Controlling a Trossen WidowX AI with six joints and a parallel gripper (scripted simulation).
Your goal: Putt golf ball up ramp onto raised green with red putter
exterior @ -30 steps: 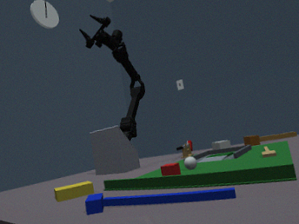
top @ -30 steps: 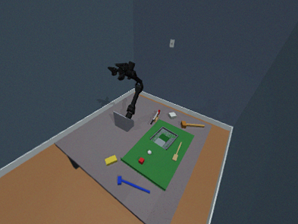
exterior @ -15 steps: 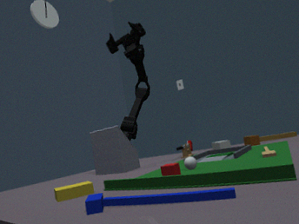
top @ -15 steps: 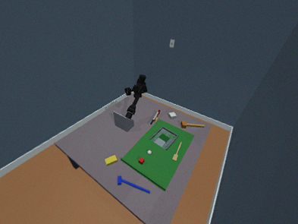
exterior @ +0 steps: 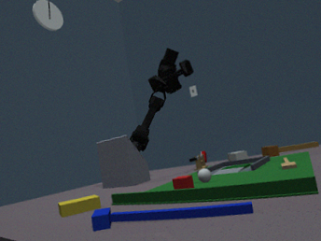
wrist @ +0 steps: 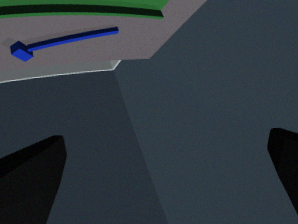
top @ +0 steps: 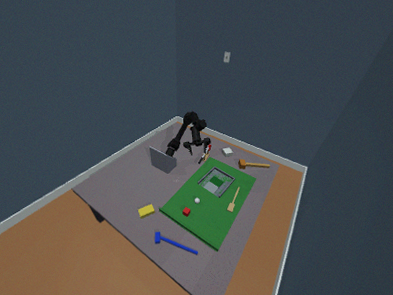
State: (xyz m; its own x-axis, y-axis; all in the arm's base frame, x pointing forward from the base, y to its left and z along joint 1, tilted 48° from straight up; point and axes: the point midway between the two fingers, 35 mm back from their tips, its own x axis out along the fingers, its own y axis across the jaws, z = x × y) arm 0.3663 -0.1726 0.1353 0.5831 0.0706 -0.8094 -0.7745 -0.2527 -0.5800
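Observation:
A slim thing with a red end (top: 210, 147) (exterior: 203, 155), which looks like the red putter, leans on a small tan stand beside the green mat's back corner. The white golf ball (top: 197, 201) (exterior: 204, 176) rests on the green mat (top: 211, 227) (exterior: 258, 187) (wrist: 85, 3). Beyond it a grey ramp (top: 209, 187) leads to the dark raised green (top: 217, 181) inside a grey border. My gripper (top: 199, 150) (exterior: 172, 75) (wrist: 170, 143) is wide open and empty, held well above the table. The wrist view shows neither putter nor ball.
A red block (top: 186, 211) (exterior: 182, 182) sits near the ball. A tan mallet (top: 231, 207) lies on the mat. Around it are a blue mallet (top: 178, 243) (wrist: 75, 40), yellow block (top: 146, 211), brown mallet (top: 257, 165), white block (top: 228, 151) and upright grey panel (top: 163, 161).

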